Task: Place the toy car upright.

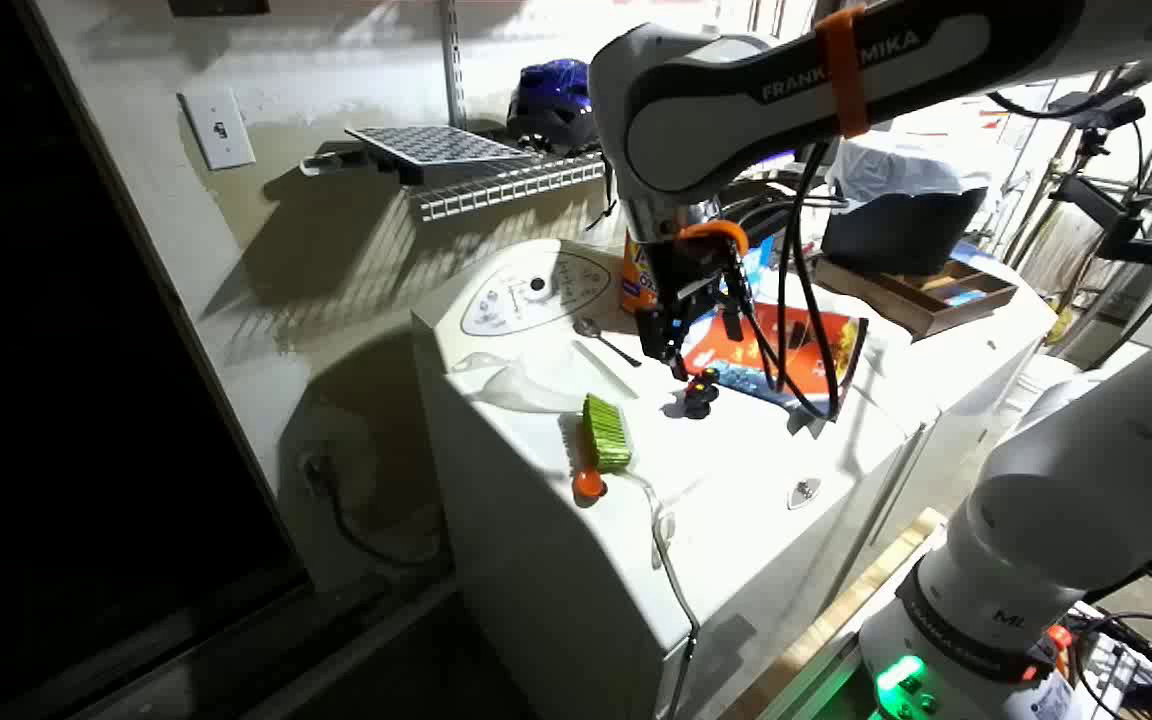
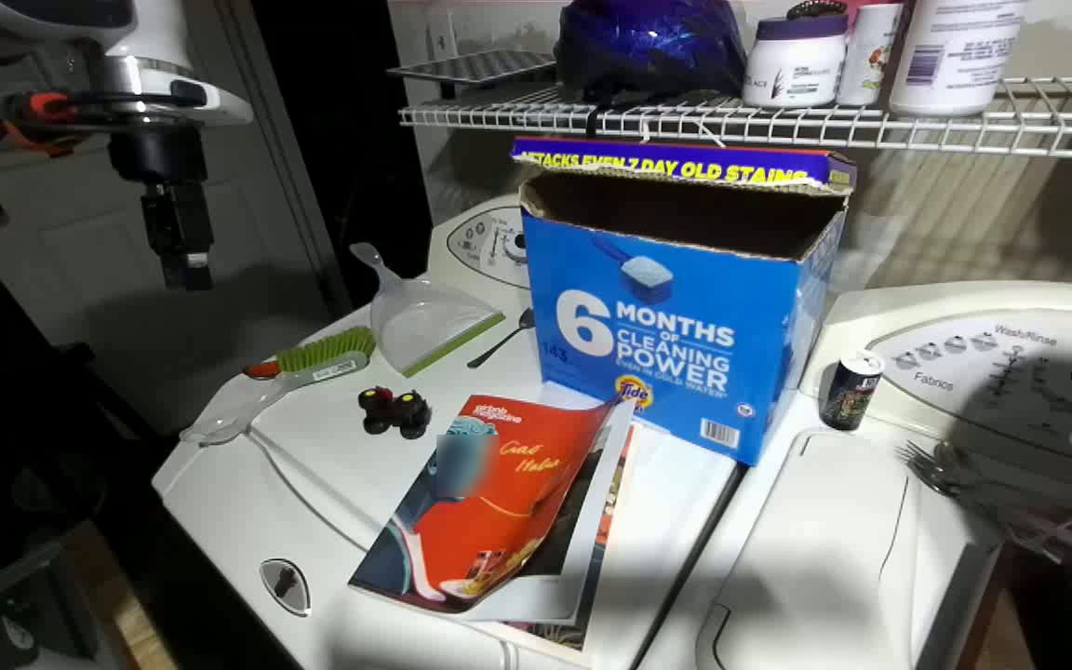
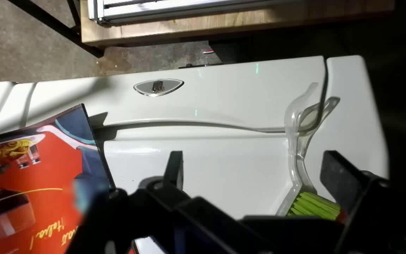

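Observation:
The toy car (image 2: 394,411) is a small black toy with big dark wheels, yellow hubs and a red part. It rests on the white machine top between the brush and the magazine. It also shows in an exterior view (image 1: 701,395). It looks tipped over, but I cannot tell exactly which side is down. It is out of view in the wrist view. My gripper (image 1: 704,348) is above the machine top, fingers pointing down, apart from the car. It also shows high at the left in an exterior view (image 2: 186,274). In the wrist view the gripper (image 3: 257,173) is open and empty.
A green-bristled brush (image 2: 327,355) with a clear handle and a clear dustpan (image 2: 429,321) lie nearby. A red magazine (image 2: 508,484) lies beside the car. A spoon (image 2: 502,340), a tall blue detergent box (image 2: 657,316) and a wire shelf (image 2: 489,116) are at the back.

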### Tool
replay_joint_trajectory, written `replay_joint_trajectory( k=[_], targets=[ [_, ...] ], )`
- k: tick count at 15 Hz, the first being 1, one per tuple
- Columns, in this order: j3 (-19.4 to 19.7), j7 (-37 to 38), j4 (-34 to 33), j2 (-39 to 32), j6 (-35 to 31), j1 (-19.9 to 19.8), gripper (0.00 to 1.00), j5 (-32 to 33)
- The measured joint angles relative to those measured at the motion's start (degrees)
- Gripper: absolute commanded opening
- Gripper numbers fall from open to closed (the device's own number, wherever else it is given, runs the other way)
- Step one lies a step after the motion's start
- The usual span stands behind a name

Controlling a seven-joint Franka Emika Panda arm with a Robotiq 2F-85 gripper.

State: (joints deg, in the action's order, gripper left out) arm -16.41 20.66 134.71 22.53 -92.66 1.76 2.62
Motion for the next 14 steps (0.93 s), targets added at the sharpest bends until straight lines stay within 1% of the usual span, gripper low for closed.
replay_joint_trajectory(
  k=[6,9,11,14],
  targets=[
    [0.0,0.0,0.0,0.01,-0.01,0.0,1.0,0.0],
    [0.74,-0.55,0.0,-0.21,-0.21,0.71,1.0,0.08],
    [2.09,-2.97,-0.01,-1.16,-1.8,0.81,1.0,0.4],
    [6.61,-10.48,-0.03,-3.6,-5.37,0.68,1.0,0.41]
  ],
)
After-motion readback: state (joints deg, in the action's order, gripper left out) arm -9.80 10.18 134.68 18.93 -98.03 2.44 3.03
